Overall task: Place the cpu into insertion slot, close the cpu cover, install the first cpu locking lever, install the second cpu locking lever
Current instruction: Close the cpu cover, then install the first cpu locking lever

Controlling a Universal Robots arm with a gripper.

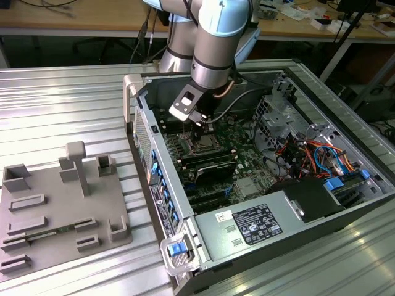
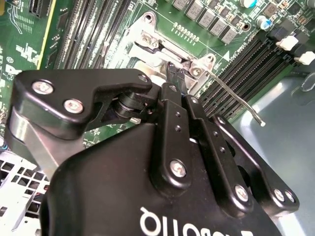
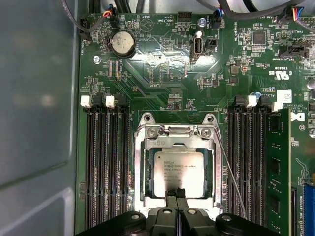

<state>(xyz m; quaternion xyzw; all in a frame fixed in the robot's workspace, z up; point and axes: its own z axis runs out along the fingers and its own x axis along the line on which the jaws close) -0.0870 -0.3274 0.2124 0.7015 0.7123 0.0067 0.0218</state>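
The cpu sits flat in the insertion slot, silver face up, near the middle of the green circuit board inside the open computer case, which lies on the ribbed metal bench. The cpu cover appears to lie down around it as a silvery frame, its screwed edge on the side toward the round coin cell. The hand is at the opposite edge of the socket, so the cpu lies just beyond the fingertips, toward the coin cell. The fingers are pressed together with nothing visible between them, and their tips are at or just above the cover's near edge; I cannot tell if they touch it. One thin wire locking lever runs along the socket's side between it and a bank of long black memory slots, roughly parallel to them; in the second wrist view its free end looks unlatched. There is fine print on the cpu's face and a white label on the grey box at the case's end.
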